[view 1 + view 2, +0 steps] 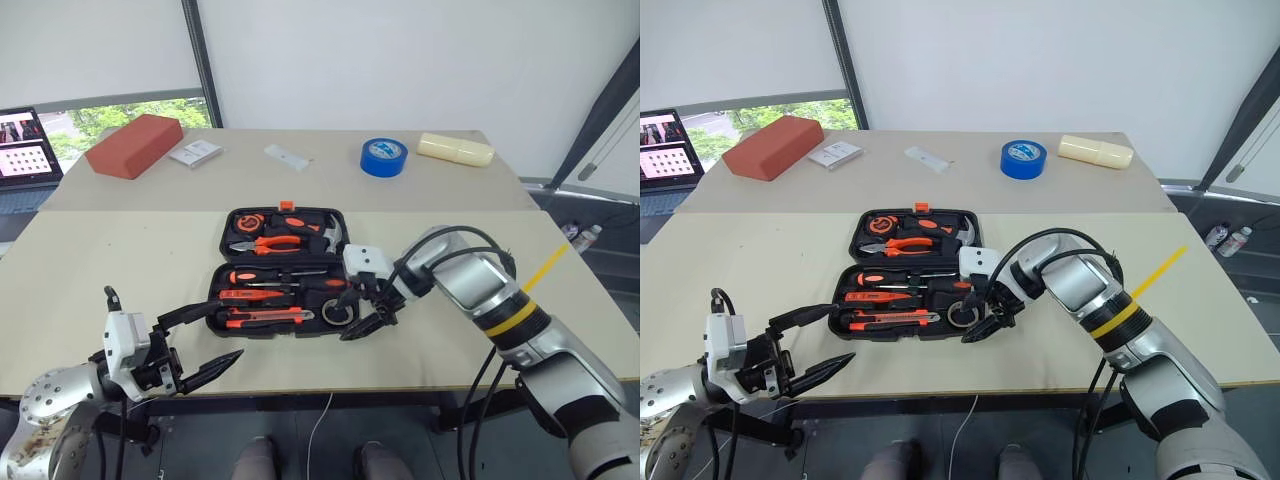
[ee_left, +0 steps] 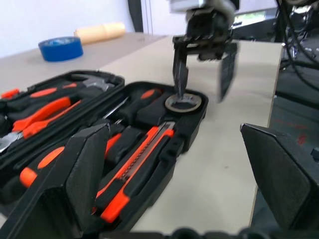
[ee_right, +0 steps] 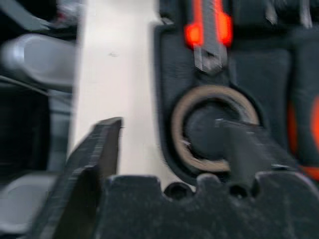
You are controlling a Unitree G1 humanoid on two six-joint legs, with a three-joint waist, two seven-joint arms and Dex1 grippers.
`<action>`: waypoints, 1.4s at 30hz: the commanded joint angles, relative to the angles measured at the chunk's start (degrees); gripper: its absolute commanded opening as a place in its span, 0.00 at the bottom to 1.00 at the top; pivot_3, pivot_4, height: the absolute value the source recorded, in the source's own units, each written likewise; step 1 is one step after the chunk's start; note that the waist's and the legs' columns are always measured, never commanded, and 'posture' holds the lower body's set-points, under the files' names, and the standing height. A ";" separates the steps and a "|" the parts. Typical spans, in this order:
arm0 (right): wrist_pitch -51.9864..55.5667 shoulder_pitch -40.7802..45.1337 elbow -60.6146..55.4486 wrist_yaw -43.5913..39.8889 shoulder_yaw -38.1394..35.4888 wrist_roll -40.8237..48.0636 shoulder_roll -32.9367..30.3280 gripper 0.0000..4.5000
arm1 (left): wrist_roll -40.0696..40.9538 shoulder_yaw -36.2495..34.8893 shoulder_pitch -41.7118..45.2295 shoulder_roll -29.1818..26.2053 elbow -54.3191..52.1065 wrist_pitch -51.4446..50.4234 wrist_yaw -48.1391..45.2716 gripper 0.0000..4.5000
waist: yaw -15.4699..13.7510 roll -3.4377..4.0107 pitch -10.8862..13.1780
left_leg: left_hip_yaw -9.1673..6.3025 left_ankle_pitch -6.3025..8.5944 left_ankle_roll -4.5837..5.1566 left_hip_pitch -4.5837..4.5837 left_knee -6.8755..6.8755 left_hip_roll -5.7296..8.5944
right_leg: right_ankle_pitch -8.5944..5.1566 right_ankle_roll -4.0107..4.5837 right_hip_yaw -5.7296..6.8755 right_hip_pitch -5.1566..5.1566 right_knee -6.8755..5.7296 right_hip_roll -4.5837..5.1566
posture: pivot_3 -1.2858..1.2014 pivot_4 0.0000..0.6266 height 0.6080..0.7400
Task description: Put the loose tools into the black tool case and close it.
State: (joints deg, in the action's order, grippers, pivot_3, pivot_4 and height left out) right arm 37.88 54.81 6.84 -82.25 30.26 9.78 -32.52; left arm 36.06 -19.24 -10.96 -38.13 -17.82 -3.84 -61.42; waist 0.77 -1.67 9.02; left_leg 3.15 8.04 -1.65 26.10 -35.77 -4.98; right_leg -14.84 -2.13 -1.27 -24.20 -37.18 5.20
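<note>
We are seeing two beige tables (image 1: 90,290) standing end to end before white blinds (image 1: 400,60), daylight entering a window (image 1: 140,118).

Black tool case (image 1: 222,290): moulded plastic, matt, faintly textured. Utility knife (image 1: 262,317): orange-and-black plastic body with a slight sheen. Hammer (image 1: 333,232) head: bright polished metal. Surface (image 1: 90,300): pale, smooth, matt board. Blue tape roll (image 1: 383,156): glossy. Red block (image 1: 133,145): matt, rough-looking. Right hand (image 1: 362,312) fingers: matt black plastic.

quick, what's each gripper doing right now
left gripper: open, holding nothing, near the table edge.
right gripper: open, empty, over the tape roll in the black tool case.
</note>
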 commanded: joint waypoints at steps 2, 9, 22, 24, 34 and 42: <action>-4.89 3.57 7.73 1.59 -9.86 3.38 0.41 0.99 | -0.97 -4.36 4.08 -1.65 5.27 -4.42 7.41 0.88 | -0.06 0.00 0.00 | -0.03 -0.01 -0.01 -0.02 -0.01 -0.01 | 0.00 0.00 0.01 0.04 -0.01 -0.02 | 0.52 0.24 1.00; -32.28 2.26 32.30 22.16 -15.66 -5.67 3.93 0.50 | -7.92 -3.82 17.27 -0.90 16.78 -14.08 26.00 0.31 | -0.64 -0.08 0.03 | -0.02 -0.04 -0.06 0.00 -0.08 0.05 | 0.08 -0.13 0.02 0.10 0.06 0.01 | 0.52 0.24 1.00; -51.34 6.76 56.84 31.90 -15.24 -14.34 14.68 0.02 | -13.53 10.22 37.66 0.65 37.75 -18.47 16.79 0.00 | 0.44 -0.10 0.06 | -0.08 -0.12 -0.13 0.08 0.04 0.06 | 0.21 -0.24 -0.06 0.04 -0.02 -0.11 | 0.52 0.24 1.00; -50.99 6.44 56.48 29.61 -16.12 -13.51 14.83 0.02 | -12.23 10.67 39.80 1.94 40.32 -18.66 13.33 0.00 | 0.39 -0.10 0.06 | -0.08 -0.12 -0.13 0.09 0.04 0.06 | 0.21 -0.26 -0.06 0.06 0.00 -0.11 | 0.52 0.24 1.00; -47.06 -1.01 41.42 19.00 -19.57 -9.98 10.02 0.02 | -14.12 16.40 42.68 6.04 40.42 -16.16 1.48 0.00 | -0.56 -0.08 0.08 | -0.08 -0.12 -0.13 0.22 0.03 0.13 | 0.21 -0.32 -0.05 0.04 0.05 -0.05 | 0.52 0.24 1.00; -35.88 -10.50 26.54 17.72 -20.85 -8.55 6.11 0.02 | -16.52 17.01 39.72 7.63 36.18 -16.68 3.81 0.00 | -0.97 -0.08 0.08 | -0.10 -0.12 -0.13 0.21 -0.08 0.13 | 0.23 -0.34 -0.05 0.08 0.00 -0.05 | 0.52 0.24 1.00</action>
State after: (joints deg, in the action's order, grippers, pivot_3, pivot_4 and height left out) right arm 0.00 44.25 38.58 -63.64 9.92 -1.14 -27.57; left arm 19.03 -3.54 29.04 -31.98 22.67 -20.37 -57.62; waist -0.20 -1.75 9.10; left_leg 3.04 7.92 -1.78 26.31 -35.87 -4.85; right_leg -14.61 -2.47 -1.32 -24.13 -37.19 5.14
